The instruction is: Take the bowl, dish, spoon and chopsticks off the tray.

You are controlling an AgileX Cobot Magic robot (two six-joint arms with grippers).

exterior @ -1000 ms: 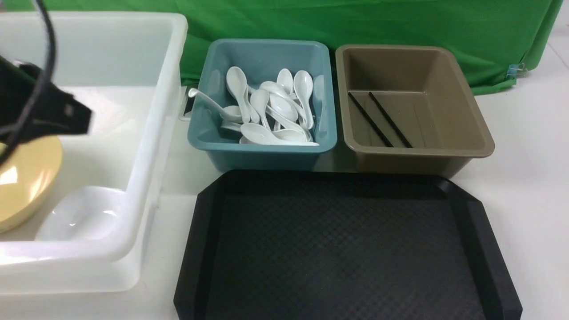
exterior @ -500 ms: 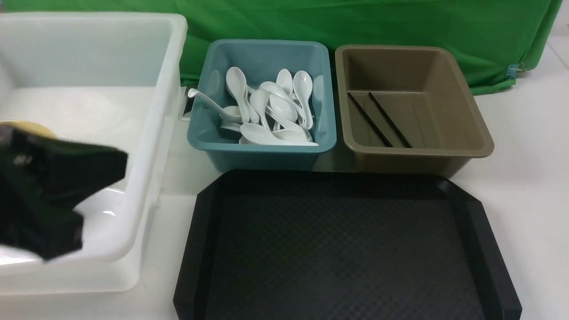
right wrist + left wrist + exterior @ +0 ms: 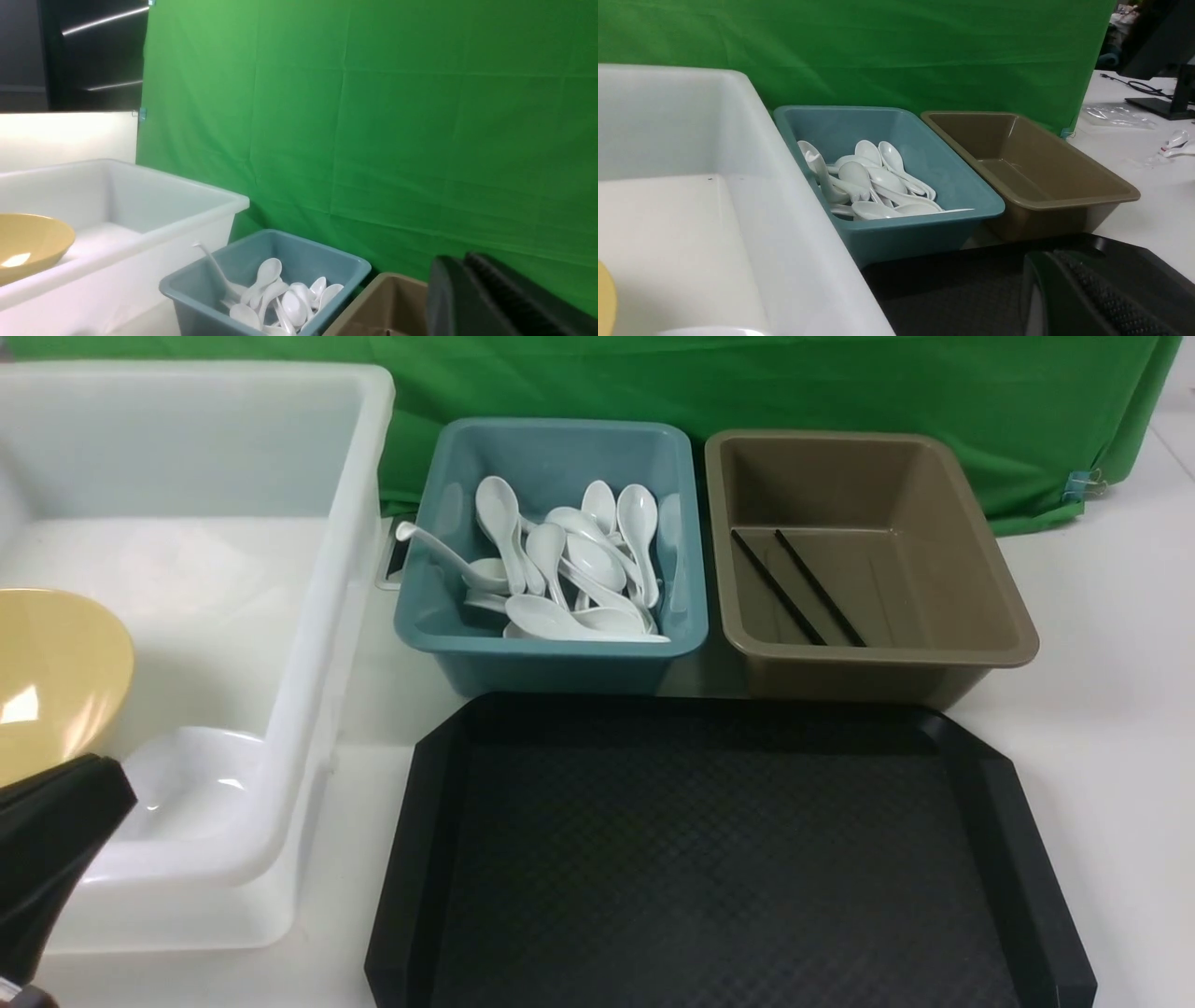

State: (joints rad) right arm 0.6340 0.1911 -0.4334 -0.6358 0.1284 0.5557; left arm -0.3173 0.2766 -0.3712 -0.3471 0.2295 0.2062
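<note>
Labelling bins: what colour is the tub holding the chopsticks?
Brown tub; black chopsticks inside. Front view shows it best.

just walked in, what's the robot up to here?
Tray-clearing, apparently at the end. The black tray is bare. The yellow bowl sits in the white tub beside a small white dish, spoons fill the teal tub, and the chopsticks lie in the brown tub. Both arms hold nothing, jaws shut.

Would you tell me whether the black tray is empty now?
Empty: the tray shows only bare textured surface in the front view.
</note>
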